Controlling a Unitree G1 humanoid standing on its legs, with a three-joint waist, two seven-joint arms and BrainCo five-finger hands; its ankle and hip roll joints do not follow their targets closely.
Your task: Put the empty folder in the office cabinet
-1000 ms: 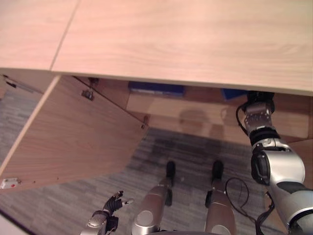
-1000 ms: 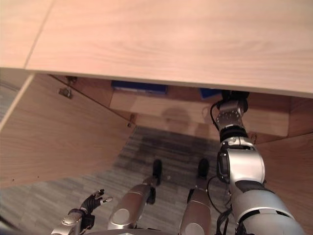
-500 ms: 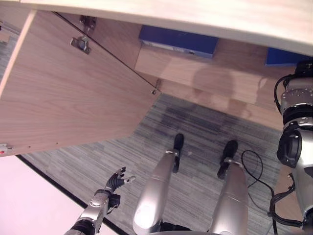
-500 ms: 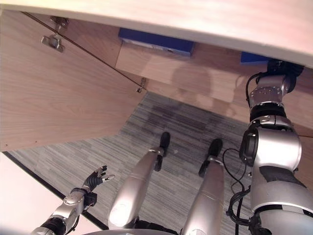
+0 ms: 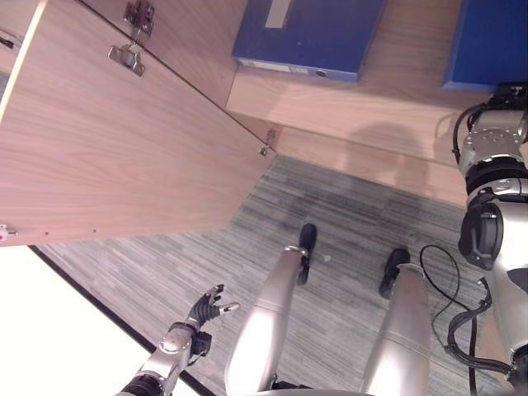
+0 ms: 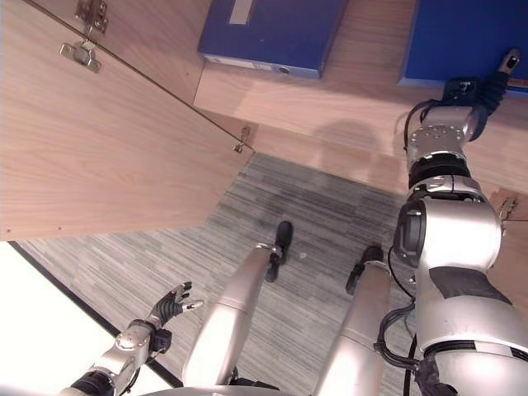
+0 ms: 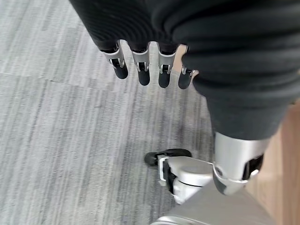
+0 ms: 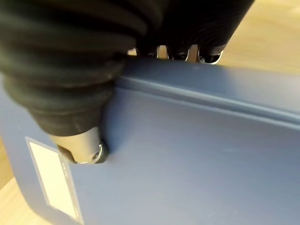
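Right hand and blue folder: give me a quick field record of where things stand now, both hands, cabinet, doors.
right hand: on the shelf, fingers curled under the near edge of the blue folder, thumb against its face
second blue folder: flat on the same shelf, to the left
cabinet shelf: light wood
left cabinet door: swung open
left hand: low over the grey carpet, fingers relaxed, holding nothing

The flat blue cardboard folder (image 6: 462, 37) with a white spine label lies on the wooden cabinet shelf (image 6: 363, 95), the right hand's fingers (image 8: 206, 55) under it, thumb pressed against its cover.
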